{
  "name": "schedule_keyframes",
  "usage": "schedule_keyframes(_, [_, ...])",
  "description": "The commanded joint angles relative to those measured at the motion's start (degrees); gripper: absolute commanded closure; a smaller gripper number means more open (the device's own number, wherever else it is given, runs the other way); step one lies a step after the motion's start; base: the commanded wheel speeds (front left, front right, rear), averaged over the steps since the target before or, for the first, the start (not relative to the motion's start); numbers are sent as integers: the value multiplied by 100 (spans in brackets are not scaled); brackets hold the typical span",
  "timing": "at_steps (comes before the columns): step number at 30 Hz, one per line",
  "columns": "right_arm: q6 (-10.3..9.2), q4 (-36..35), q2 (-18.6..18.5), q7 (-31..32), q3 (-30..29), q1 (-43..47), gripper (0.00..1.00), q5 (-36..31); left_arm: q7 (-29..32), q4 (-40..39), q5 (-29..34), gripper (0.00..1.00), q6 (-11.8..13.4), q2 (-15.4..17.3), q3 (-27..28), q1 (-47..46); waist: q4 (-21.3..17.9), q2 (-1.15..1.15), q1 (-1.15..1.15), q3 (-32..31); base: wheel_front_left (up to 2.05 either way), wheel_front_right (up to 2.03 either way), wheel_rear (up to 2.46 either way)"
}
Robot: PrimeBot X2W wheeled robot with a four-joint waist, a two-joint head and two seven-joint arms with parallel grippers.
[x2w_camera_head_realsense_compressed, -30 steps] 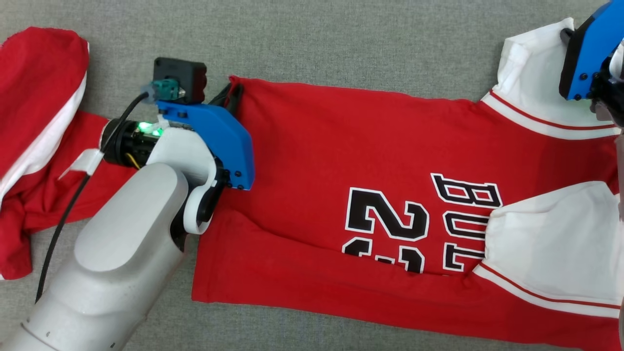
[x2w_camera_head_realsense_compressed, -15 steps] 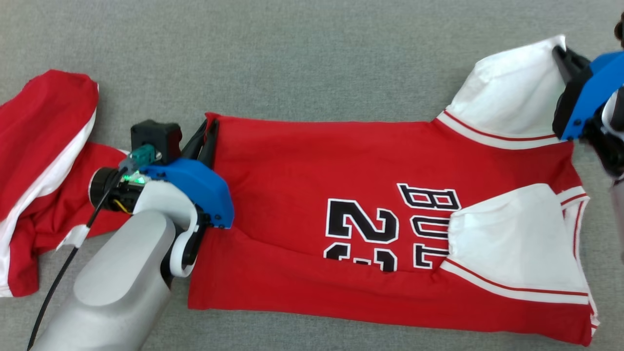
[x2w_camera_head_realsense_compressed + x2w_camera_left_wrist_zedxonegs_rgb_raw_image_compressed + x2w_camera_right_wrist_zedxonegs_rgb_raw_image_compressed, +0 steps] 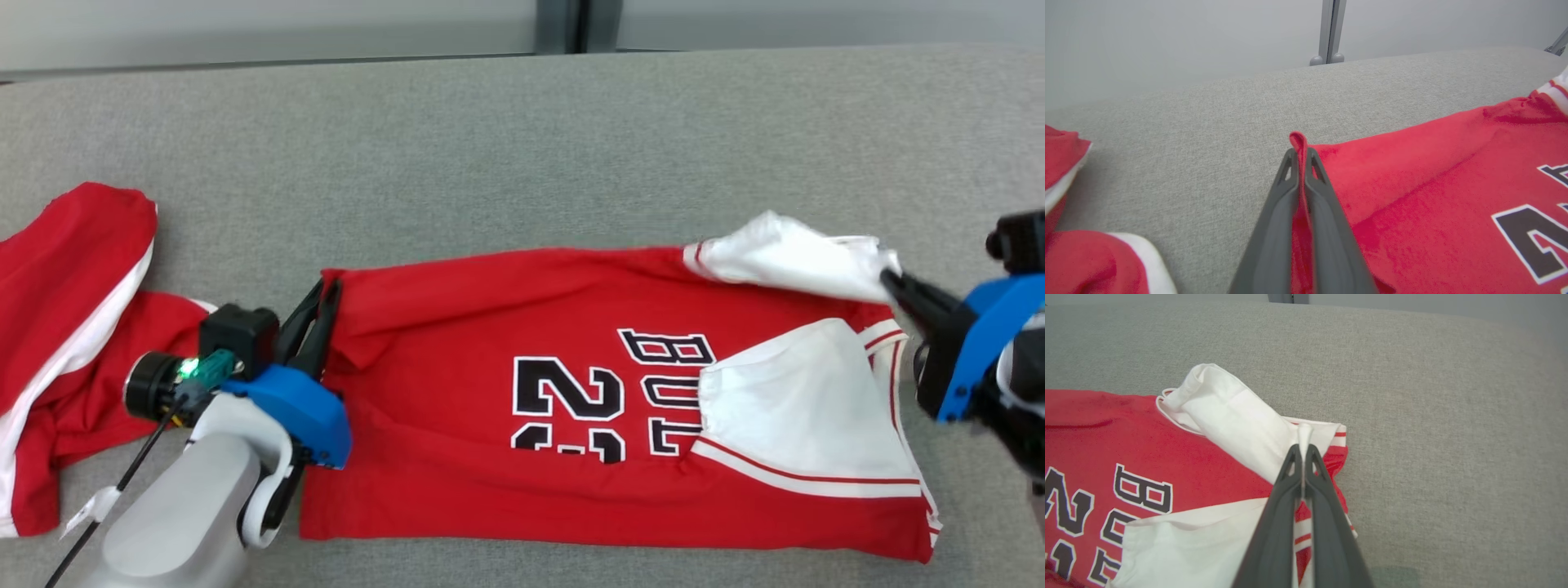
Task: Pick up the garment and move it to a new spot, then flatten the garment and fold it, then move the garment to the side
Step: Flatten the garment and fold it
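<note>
Grey fabric surface (image 3: 490, 163), pale wall (image 3: 245, 24) behind, red jersey (image 3: 457, 327) pinched by left hand (image 3: 326, 287) and right hand (image 3: 887, 279)

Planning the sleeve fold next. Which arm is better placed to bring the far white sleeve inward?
Right, likely: the right gripper is shut on that sleeve; the left gripper pinches the jersey hem corner at the opposite end.

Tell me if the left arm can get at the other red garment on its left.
Probably: nothing lies between the left tool and the red-and-white garment. But the tool is shut on a corner of the jersey and must let go first.
</note>
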Motion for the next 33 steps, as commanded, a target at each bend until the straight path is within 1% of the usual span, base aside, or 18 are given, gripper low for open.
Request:
schedule_keyframes(1, [3,-123,21,86,-34,218,100,56,-90,47,61,100,-52,65,-9,81,-82,0,1,-75,0,0,0])
schedule_keyframes(4, [3,-491,145,333,-154,675,100,144,-289,179,95,100,-162,123,-11,226,-183,0,1,-154,0,0,0])
schedule_keyframes(5, [3,-605,192,402,-219,817,100,152,-338,219,64,100,-161,135,47,277,-208,0,1,-172,0,0,0])
schedule_keyframes(10, [3,-1157,487,726,-429,1447,100,153,-462,258,193,100,-312,182,123,482,-294,0,1,-262,0,0,0])
schedule_keyframes(13, [3,-1413,670,881,-528,1753,100,113,-493,203,342,100,-320,180,152,589,-319,0,1,-304,0,0,0])
schedule_keyframes(20, [3,-1775,1048,1062,-819,2277,100,33,-493,-282,785,100,-257,133,565,1047,-291,0,1,-381,0,0,0])
schedule_keyframes(25, [3,-2018,1206,1226,-1078,2620,100,-93,-493,-469,905,100,-218,40,811,1432,-230,0,1,-441,0,0,0])
schedule_keyframes(26, [3,-2067,1259,1278,-1112,2700,100,-108,-494,-496,925,85,-222,20,861,1474,-216,0,1,-453,0,0,0])
schedule_keyframes(27, [3,-2108,1299,1322,-1162,2755,100,-140,-493,-511,943,74,-222,4,887,1528,-205,0,1,-463,0,0,0])
schedule_keyframes(28, [3,-2117,1341,1364,-1227,2799,100,-160,-494,-525,946,56,-216,-28,898,1580,-195,0,1,-471,0,0,0])
schedule_keyframes(29, [3,-2099,1412,1414,-1277,2842,77,-190,-494,-531,949,17,-206,-57,920,1616,-187,0,1,-482,0,0,0])
schedule_keyframes(30, [3,-2092,1472,1480,-1279,2884,0,-202,-494,-516,941,0,-211,-79,950,1653,-176,0,1,-494,0,0,0])
schedule_keyframes(33, [3,-2112,1655,1635,-1392,2980,0,-301,-495,-495,873,0,-151,-175,1134,1695,-151,0,1,-550,0,0,0])
